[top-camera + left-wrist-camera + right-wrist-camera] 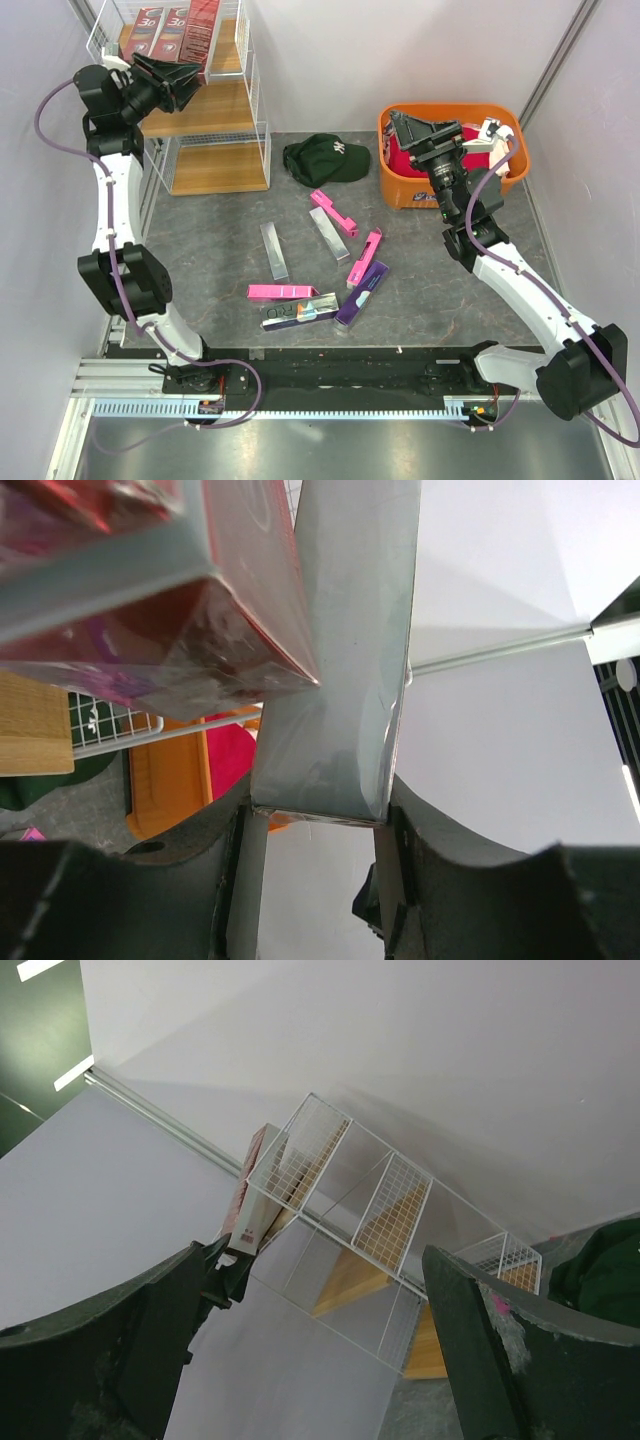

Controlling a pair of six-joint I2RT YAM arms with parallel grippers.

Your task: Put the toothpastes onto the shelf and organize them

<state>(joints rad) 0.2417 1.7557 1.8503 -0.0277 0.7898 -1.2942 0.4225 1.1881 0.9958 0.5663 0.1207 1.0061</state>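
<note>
Left gripper [318, 872] clamped on red and silver-grey toothpaste box [340, 680] at top level of far-left shelf [215, 110] beside red boxes [175, 35], right gripper [403, 128] wide apart over orange tub [500, 180], other toothpastes [283, 291] loose on counter [210, 240]

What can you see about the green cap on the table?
The cap is dark green and looks like soft cloth. It has a small white stitched logo on the front. It lies on the grey table near the back, between the white wire shelf and the orange tub, and seems to touch neither. A pink box lies just in front of it, and whether they touch is hard to tell.
</note>
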